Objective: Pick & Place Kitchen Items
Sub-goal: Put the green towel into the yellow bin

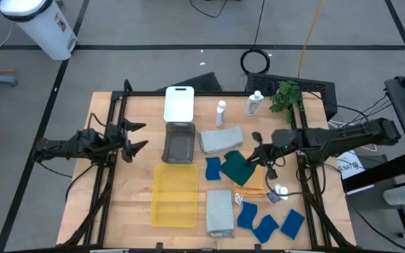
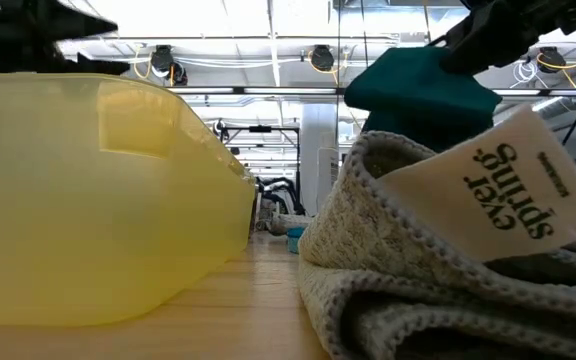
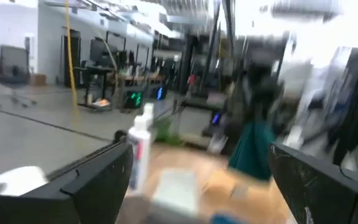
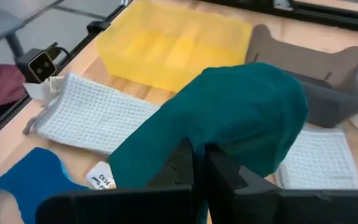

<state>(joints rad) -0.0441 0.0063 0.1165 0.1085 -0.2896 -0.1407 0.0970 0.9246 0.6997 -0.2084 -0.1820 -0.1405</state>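
Right gripper point(image 4: 199, 163) clamped on dark teal cloth point(image 4: 229, 118), fingers pinched together through the fabric, cloth draped and lifted off the table. In high view right gripper point(image 1: 259, 156) over table centre-right, teal cloth point(image 1: 235, 166) hanging above orange cloth point(image 1: 256, 184). In low view teal cloth point(image 2: 423, 85) seen up in the air behind near pale grey cloth point(image 2: 418, 270) with its paper label. Second pale grey cloth point(image 1: 221, 139) just beside grey tray point(image 1: 179, 143); yellow tray point(image 1: 175, 195) in front of that, white tray point(image 1: 178, 103) behind it. Blue sponges point(image 1: 266, 223) scattered near front right edge, one more sponge point(image 1: 212, 168) on table left of teal cloth. White bottles point(image 1: 221, 112) and point(image 1: 254, 103) upright at back, next to green plant point(image 1: 285, 96). Left gripper point(image 1: 133, 138) hovering at left table edge, jaws spread wide, holding nothing, well apart from all items. Left wrist view blurred, white bottle point(image 3: 140, 146) and teal cloth point(image 3: 251, 144) just discernible.
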